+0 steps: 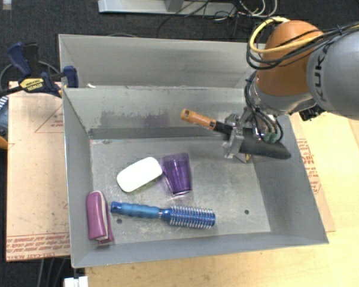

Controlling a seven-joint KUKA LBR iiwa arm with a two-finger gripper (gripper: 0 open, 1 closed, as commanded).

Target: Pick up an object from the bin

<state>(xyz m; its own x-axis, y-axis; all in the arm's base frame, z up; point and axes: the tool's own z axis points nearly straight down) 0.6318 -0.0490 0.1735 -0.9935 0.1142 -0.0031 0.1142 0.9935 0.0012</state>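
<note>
My gripper hangs over the right back part of the bin, under the orange wrist cover. It is shut on a slim tool with an orange handle. The handle sticks out to the left, and a dark wedge-shaped head points right. The tool is held level above the bin floor. Nearest on the floor lies a clear purple cup on its side, left of and below the gripper.
A white oval bar lies next to the cup. A blue hairbrush stretches along the front, and a mauve cylinder lies at the front left corner. The bin's right half has bare floor.
</note>
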